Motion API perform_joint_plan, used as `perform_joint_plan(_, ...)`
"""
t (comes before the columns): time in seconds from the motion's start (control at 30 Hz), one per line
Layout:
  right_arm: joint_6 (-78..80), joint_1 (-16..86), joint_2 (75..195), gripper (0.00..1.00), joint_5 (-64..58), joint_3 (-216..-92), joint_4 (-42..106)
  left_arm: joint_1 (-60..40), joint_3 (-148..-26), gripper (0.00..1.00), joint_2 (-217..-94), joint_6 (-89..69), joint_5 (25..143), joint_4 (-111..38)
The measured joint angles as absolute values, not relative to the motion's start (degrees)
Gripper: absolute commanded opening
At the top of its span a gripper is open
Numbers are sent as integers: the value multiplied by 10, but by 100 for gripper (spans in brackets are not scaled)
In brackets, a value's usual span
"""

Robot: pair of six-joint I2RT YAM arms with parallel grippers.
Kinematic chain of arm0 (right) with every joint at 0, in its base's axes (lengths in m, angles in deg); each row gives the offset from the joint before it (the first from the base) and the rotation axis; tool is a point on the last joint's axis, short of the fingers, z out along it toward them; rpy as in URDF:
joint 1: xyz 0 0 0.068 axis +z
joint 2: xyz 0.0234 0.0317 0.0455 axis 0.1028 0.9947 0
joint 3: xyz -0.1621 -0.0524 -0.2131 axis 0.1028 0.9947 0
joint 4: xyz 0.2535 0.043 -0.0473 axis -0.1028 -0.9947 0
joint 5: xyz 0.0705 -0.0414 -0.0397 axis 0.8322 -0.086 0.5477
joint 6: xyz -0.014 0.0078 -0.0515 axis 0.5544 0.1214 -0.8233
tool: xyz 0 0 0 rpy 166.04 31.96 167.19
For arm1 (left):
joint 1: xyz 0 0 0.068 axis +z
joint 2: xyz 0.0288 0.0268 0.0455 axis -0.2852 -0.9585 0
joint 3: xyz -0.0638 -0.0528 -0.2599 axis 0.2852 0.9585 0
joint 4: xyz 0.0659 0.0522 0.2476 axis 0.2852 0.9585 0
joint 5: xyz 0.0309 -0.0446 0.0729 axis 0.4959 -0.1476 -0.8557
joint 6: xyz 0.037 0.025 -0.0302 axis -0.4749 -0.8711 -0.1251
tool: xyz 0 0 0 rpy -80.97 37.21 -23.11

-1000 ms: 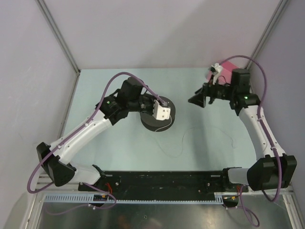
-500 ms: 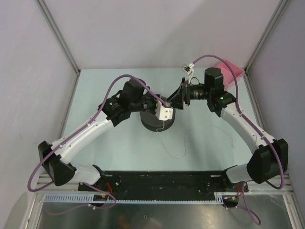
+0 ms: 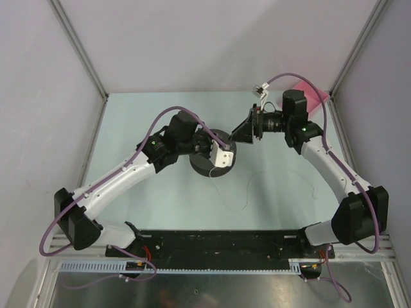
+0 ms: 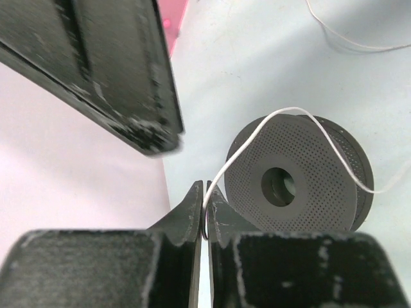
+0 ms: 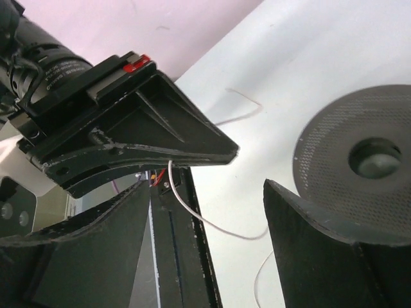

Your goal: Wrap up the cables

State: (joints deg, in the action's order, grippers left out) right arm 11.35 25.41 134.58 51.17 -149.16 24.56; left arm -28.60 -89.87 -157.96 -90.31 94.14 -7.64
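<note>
Here the left fingers are clenching the hair-thin whitish wire between their tips, just beside the dark grey perforated spool. The wire is arching over the spool's rim and trailing loose across the pale desk. The right fingers are standing spread apart near the spool, grasping nothing.

Pale table enclosed by plain walls

A pale blue-green table is boxed in by flat lilac-grey walls, which are joined at the far corners by slanting metal posts. A black rail is fixed along the near edge. The space is evenly lit.
</note>
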Motion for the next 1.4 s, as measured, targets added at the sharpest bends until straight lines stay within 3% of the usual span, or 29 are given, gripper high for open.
perform_joint_plan(0.3,100,259,1332,78,500,-1492,213,-286,-886,10,-1579,-906,941,-83)
perform_joint_plan(0.43,82,291,1331,71,486,-1492,199,-286,-886,10,-1579,-906,942,-84)
perform_joint_plan(0.57,59,311,1332,52,477,-1492,184,-286,-886,10,-1579,-906,942,-85)
perform_joint_plan(0.7,48,319,1335,11,471,-1492,180,-286,-886,12,-1579,-906,941,-86)
perform_joint_plan(0.73,47,321,1337,6,470,-1492,180,-286,-886,16,-1579,-905,941,-87)
perform_joint_plan(0.8,45,323,1342,1,467,-1492,180,-286,-886,35,-1579,-904,940,-87)
perform_joint_plan(0.93,42,319,1344,0,461,-1492,180,-286,-886,69,-1579,-886,924,-87)
perform_joint_plan(1.0,31,308,1344,0,456,-1492,184,-284,-886,81,-1575,-872,918,-86)
perform_joint_plan(1.2,-81,267,1318,0,405,-1492,176,-237,-865,87,-1494,-802,951,-73)
perform_joint_plan(1.4,-313,281,1257,0,361,-1492,119,-94,-889,81,-1455,-626,1061,-54)
